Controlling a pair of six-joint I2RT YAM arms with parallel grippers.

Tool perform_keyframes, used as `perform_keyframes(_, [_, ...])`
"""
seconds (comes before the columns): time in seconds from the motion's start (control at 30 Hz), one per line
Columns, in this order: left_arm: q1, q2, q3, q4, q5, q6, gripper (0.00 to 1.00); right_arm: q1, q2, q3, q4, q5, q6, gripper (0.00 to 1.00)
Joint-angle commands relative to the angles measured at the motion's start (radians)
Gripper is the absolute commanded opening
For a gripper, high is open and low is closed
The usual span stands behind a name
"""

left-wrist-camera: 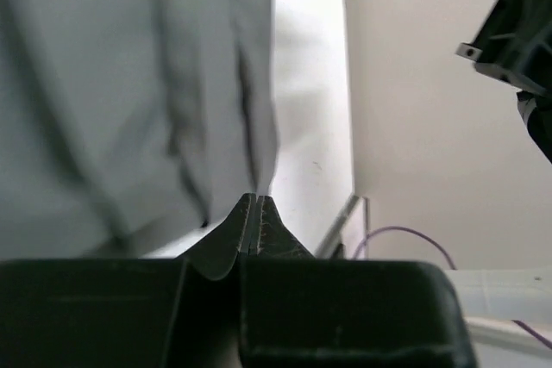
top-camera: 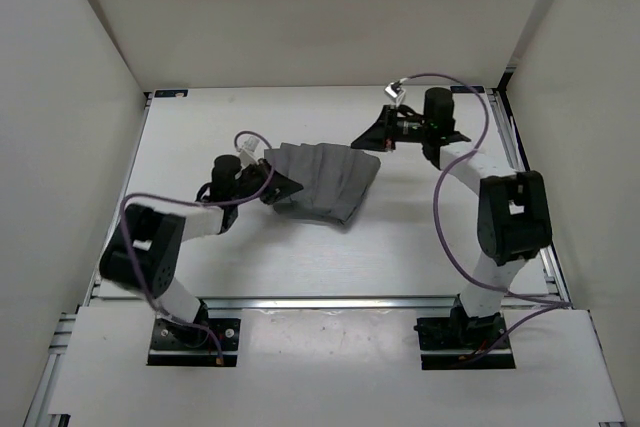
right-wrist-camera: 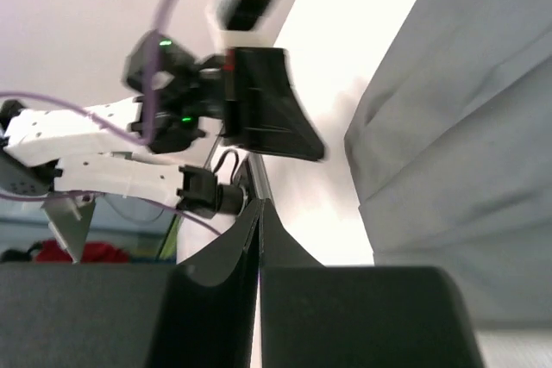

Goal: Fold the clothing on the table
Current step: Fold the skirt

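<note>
Clothing (top-camera: 322, 182) mid-table (top-camera: 420, 237), long axis roughly left-right; my left gripper (top-camera: 292, 187) closed at its left edge, pinch uncertain; right gripper (top-camera: 358, 141) closed, empty, beside its far-right corner.

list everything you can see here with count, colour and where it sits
clothing: one, mid-grey, pleated, lying mid-table
table: one, white, under everything
walls: three, white, on the table's left, far and right sides
cables: two, purple, one looping off each arm
left gripper: one, black, shut, at the clothing's left edge
right gripper: one, black, shut, by the clothing's far right corner
</note>
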Motion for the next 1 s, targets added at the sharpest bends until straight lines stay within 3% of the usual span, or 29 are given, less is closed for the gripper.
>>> perform_keyframes(0.0, [-0.049, 0.143, 0.162, 0.127, 0.115, -0.076, 0.00, -0.073, -0.081, -0.014, -0.096, -0.035, -0.053, 0.00])
perform_keyframes(0.13, [-0.083, 0.346, 0.303, 0.122, 0.188, -0.081, 0.00, -0.142, -0.149, -0.062, -0.178, -0.013, -0.110, 0.00])
perform_keyframes(0.37, [-0.089, 0.471, 0.248, 0.106, 0.131, -0.046, 0.00, -0.214, -0.247, -0.119, -0.238, 0.002, -0.168, 0.00])
perform_keyframes(0.53, [-0.080, 0.434, 0.187, 0.102, 0.094, -0.020, 0.00, -0.217, -0.269, -0.131, -0.244, 0.017, -0.182, 0.00])
perform_keyframes(0.8, [-0.068, 0.310, 0.444, 0.024, 0.123, -0.041, 0.00, -0.221, -0.277, -0.148, -0.207, 0.013, -0.190, 0.00])
perform_keyframes(0.9, [-0.081, 0.268, 0.408, 0.027, 0.156, -0.059, 0.01, -0.236, -0.280, -0.162, -0.199, 0.011, -0.188, 0.00])
perform_keyframes(0.97, [-0.082, 0.218, 0.363, -0.043, 0.118, 0.008, 0.00, -0.240, -0.287, -0.174, -0.207, 0.011, -0.190, 0.00])
